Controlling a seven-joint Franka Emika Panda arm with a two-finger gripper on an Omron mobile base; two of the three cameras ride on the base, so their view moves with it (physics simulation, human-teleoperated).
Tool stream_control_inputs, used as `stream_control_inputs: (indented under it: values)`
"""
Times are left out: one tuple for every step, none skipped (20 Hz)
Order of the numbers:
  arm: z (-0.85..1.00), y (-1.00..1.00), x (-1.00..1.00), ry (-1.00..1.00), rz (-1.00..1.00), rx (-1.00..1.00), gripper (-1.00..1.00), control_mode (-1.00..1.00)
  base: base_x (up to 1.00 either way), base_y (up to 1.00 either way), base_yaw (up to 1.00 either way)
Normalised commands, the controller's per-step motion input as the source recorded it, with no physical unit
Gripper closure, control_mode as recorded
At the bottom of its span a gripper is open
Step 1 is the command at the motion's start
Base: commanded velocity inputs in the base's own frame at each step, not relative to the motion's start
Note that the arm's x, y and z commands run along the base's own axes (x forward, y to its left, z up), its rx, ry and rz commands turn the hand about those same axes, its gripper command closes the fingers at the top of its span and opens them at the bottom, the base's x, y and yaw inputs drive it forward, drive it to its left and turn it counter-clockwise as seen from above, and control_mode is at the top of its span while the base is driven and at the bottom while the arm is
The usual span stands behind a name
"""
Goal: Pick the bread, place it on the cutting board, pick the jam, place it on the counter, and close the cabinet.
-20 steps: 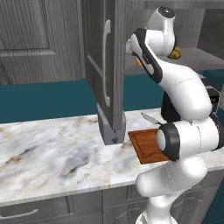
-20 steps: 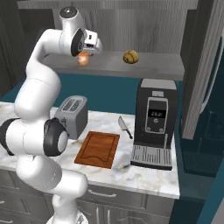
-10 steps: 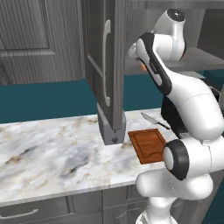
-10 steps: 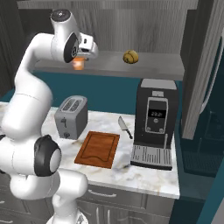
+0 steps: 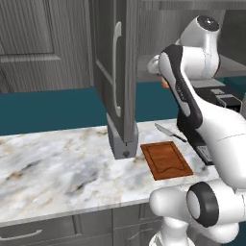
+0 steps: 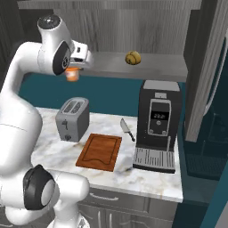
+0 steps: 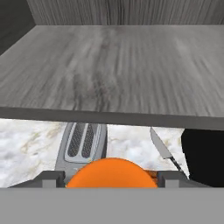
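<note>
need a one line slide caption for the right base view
Gripper holds the jam off the shelf; bread sits there.

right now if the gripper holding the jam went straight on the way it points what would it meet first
Probably the cabinet's grey shelf. The gripper, shut on the jam, looks along and slightly down at the shelf, whose front edge lies just ahead. Depth is unclear; the back wall would follow.

From my seat the bread (image 6: 132, 57) sits on the cabinet shelf (image 6: 156, 69), cutting board (image 6: 99, 151) on the worktop (image 6: 153, 180) between toaster (image 6: 72, 118) and coffee machine (image 6: 156, 124).
</note>
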Motion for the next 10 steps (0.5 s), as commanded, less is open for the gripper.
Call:
stream_control_inputs:
  values:
    - [-0.32, 0.08, -0.75, 0.00, 0.00, 0.00, 1.00, -1.00, 0.00, 0.00, 0.00]
    - [-0.34, 0.10, -0.74, 0.00, 0.00, 0.00, 1.00, -1.00, 0.00, 0.00, 0.00]
    - [-0.36, 0.10, -0.76, 0.00, 0.00, 0.00, 1.00, -1.00, 0.00, 0.00, 0.00]
    - [-0.36, 0.13, -0.73, 0.00, 0.00, 0.00, 1.00, -1.00, 0.00, 0.00, 0.00]
    - [-0.36, 0.16, -0.72, 0.00, 0.00, 0.00, 1.00, -1.00, 0.00, 0.00, 0.00]
    - [-0.34, 0.19, -0.69, 0.00, 0.00, 0.00, 1.00, -1.00, 0.00, 0.00, 0.00]
    - [-0.34, 0.21, -0.69, 0.00, 0.00, -0.01, 1.00, -1.00, 0.00, 0.00, 0.00]
    - [-0.36, 0.24, -0.67, 0.00, 0.00, -0.01, 1.00, -1.00, 0.00, 0.00, 0.00]
    - [-0.36, 0.26, -0.61, 0.01, 0.00, -0.01, 1.00, -1.00, 0.00, 0.00, 0.00]
    - [-0.36, 0.24, -0.56, 0.01, 0.00, -0.01, 1.00, -1.00, 0.00, 0.00, 0.00]
